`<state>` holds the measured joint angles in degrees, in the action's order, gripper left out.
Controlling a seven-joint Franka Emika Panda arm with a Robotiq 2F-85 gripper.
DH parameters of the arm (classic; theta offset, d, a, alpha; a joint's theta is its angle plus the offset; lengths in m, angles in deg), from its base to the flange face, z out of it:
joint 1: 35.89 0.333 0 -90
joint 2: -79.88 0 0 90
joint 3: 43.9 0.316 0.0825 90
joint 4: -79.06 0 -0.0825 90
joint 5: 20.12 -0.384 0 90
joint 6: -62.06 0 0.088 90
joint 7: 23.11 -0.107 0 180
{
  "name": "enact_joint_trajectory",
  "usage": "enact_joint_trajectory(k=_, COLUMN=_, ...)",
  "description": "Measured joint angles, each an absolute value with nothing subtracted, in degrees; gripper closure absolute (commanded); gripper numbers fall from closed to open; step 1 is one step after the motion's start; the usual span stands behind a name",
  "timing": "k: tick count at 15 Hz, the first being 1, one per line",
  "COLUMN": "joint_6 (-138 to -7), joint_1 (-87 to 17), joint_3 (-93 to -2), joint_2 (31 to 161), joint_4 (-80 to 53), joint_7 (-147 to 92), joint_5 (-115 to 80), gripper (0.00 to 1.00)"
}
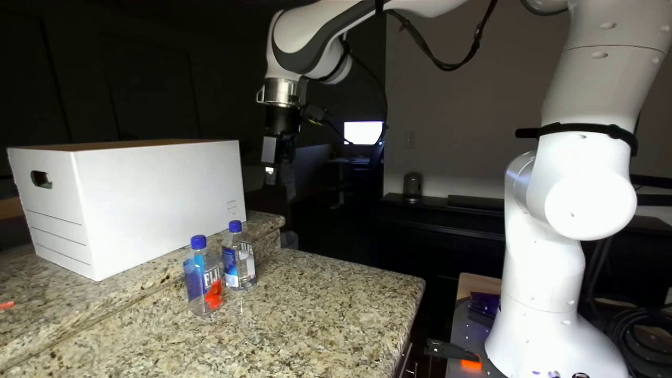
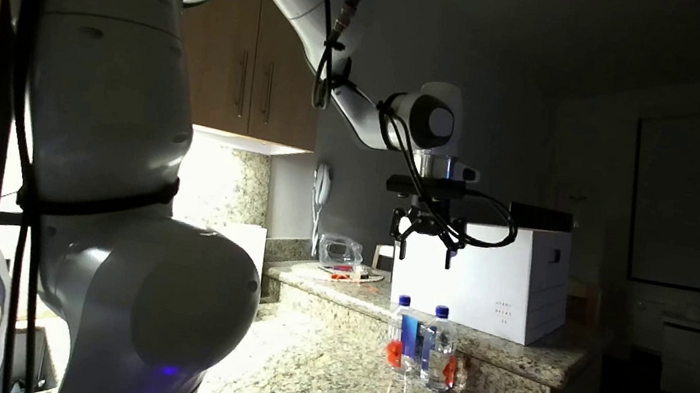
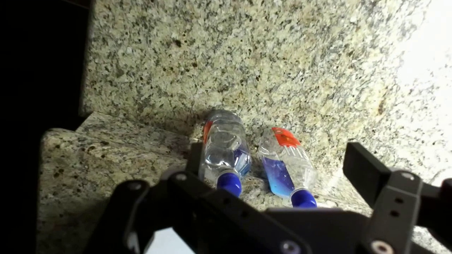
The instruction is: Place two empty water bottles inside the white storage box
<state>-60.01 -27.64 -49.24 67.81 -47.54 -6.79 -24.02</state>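
Two clear water bottles with blue caps and blue labels stand upright, close together, on the lower granite counter. In an exterior view they are the bottle (image 1: pixel 203 278) with an orange-red mark and the bottle (image 1: pixel 239 262) beside it. The wrist view shows a bottle (image 3: pixel 226 141) near the left finger and a bottle (image 3: pixel 282 165) farther right, both below the jaws. My gripper (image 2: pixel 425 255) hangs above them, its fingers wide apart with nothing held. The white storage box (image 1: pixel 163 205) sits on the raised ledge behind the bottles, open at the top; its inside is mostly hidden.
A granite ledge (image 2: pixel 506 349) rises as a step behind the bottles. Farther along it lie a round mat (image 2: pixel 306 270) with small red items and a clear plastic container (image 2: pixel 341 251). The lower counter (image 1: pixel 325 315) ends at an edge facing the robot base.
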Motion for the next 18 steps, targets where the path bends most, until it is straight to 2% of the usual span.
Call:
enact_joint_trajectory(k=9, joint_6=-61.9, joint_1=-28.3, joint_3=-47.0, joint_2=69.9, joint_4=-47.2, joint_7=-6.8, joint_5=-24.0, gripper=0.0)
enact_joint_trajectory(k=14, joint_6=-68.7, joint_1=-28.4, joint_3=-44.9, joint_2=77.2, joint_4=-44.4, joint_7=-8.5, joint_5=-24.0, gripper=0.0)
enact_joint_trajectory(k=18, joint_6=-69.2, joint_1=-29.0, joint_3=-44.4, joint_2=84.2, joint_4=-39.0, joint_7=-13.5, joint_5=-24.0, gripper=0.0)
